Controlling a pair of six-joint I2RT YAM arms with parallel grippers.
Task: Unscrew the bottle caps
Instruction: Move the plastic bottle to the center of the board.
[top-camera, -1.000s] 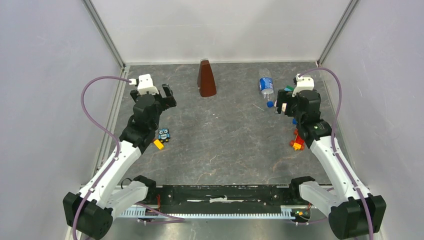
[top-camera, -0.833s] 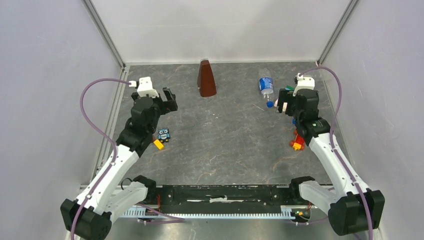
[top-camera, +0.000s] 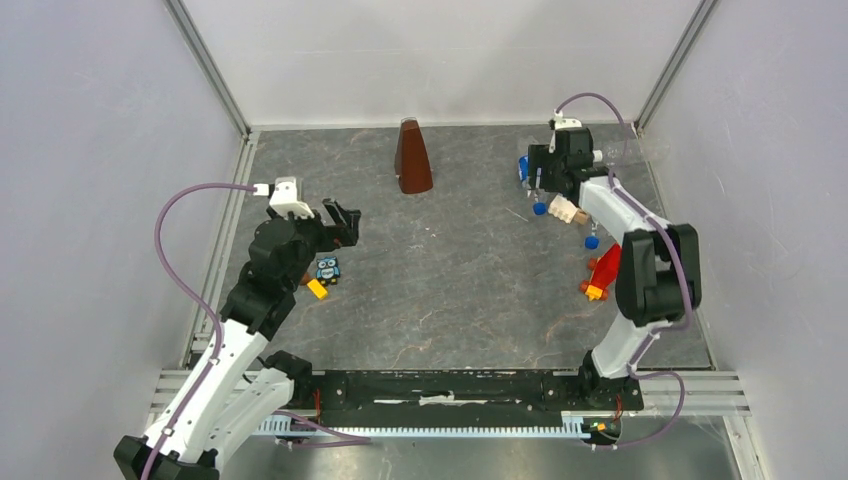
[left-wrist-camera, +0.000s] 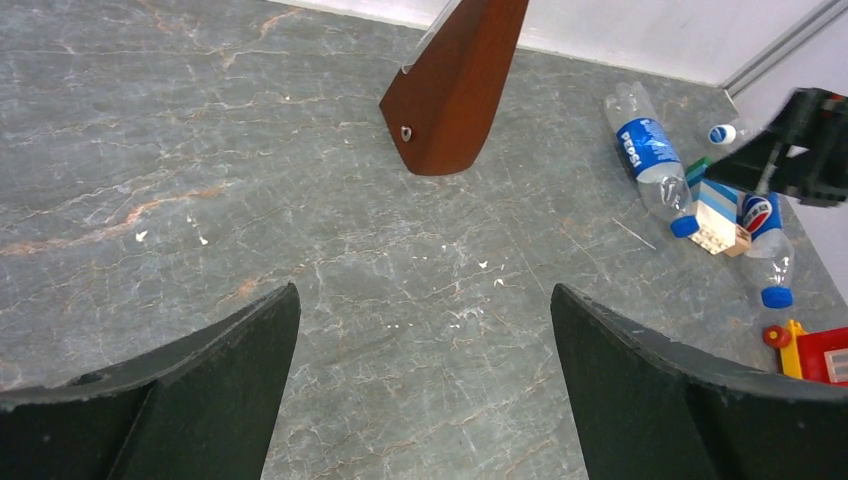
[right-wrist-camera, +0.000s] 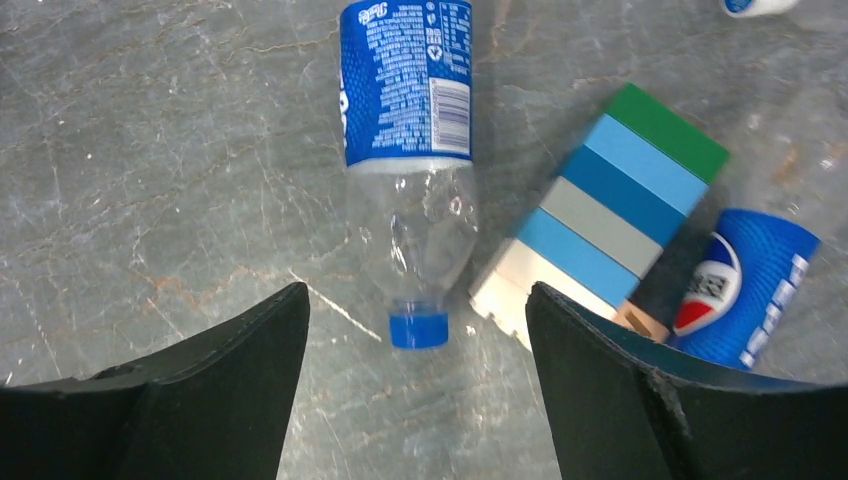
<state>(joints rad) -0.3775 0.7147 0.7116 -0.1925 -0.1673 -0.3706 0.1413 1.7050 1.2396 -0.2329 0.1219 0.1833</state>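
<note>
The right gripper (right-wrist-camera: 412, 298) is held with its jaws spread wide and empty above the neck of a labelled bottle (right-wrist-camera: 405, 120), which lies on its side on the table (right-wrist-camera: 150, 150) with its blue cap (right-wrist-camera: 417, 329) screwed on. The left gripper (left-wrist-camera: 422, 300) is likewise wide open and empty, well apart from the bottles. If the cap is turned while the body is left unheld, the whole bottle is likely to be spun or rolled rather than opened. Because the cap is small, the neck could be pinched instead, and the thin plastic crushed. The stack of blocks (right-wrist-camera: 610, 235) just beside the neck could be struck by a descending finger, and the second bottle (right-wrist-camera: 745, 285) behind it could be nudged away.
</note>
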